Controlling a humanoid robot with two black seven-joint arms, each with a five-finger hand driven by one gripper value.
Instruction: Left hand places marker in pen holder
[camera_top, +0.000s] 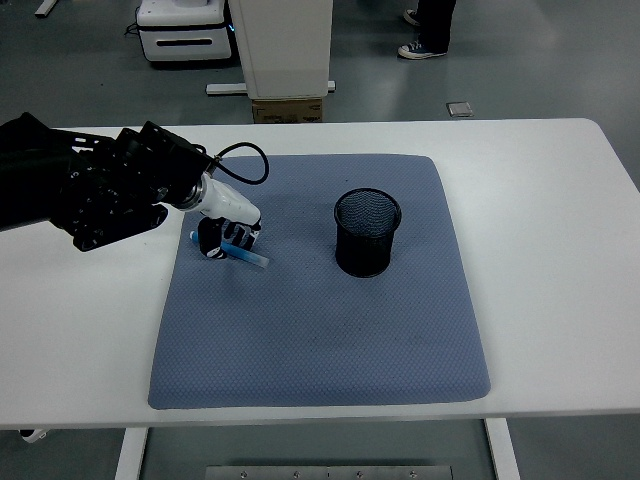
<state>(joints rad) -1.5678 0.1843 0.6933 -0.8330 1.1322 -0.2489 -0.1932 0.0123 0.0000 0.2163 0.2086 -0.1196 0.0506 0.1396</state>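
A blue marker (248, 257) lies on the left part of the blue-grey mat (320, 330), pointing down to the right. My left hand (223, 238) reaches in from the left edge on a black arm and sits over the marker's left half. Its fingers are curled around the marker, whose right end sticks out onto the mat. A black mesh pen holder (367, 233) stands upright on the mat, about a hand's width to the right of the marker's tip. My right arm does not show.
The mat covers the middle of the white table (560, 250). Beyond the far edge stand a white pillar base (282, 50), a cardboard box (288, 108) and a white cart (185, 30). A person's shoes (425, 45) show at the top.
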